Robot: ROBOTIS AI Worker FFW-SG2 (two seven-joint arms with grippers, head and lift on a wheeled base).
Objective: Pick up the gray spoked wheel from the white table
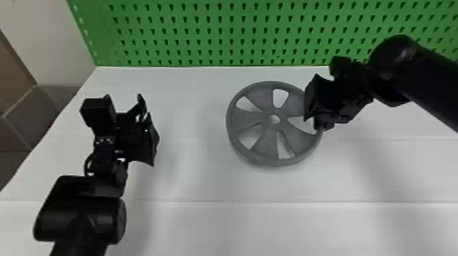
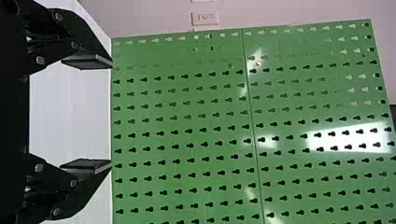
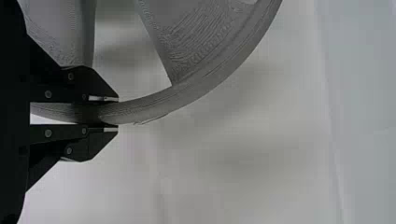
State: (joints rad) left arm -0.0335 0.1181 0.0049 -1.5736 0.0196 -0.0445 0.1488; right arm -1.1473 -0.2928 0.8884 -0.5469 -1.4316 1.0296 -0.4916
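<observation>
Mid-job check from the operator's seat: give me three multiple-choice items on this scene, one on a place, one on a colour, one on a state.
1. Where does the right end effector hold the wheel?
A) Hub
B) Rim
C) Spoke

2. What colour is the perforated board behind the table?
A) Red
B) Yellow
C) Green

3. How is the left end effector?
A) Open, holding nothing
B) Shut, holding nothing
C) Shut on the wheel

1: B, the right wrist view shows the rim running between its fingers.
2: C, the head view shows a green surface with rows of dark holes.
3: A, its fingers stand wide apart in the left wrist view, nothing between them.
</observation>
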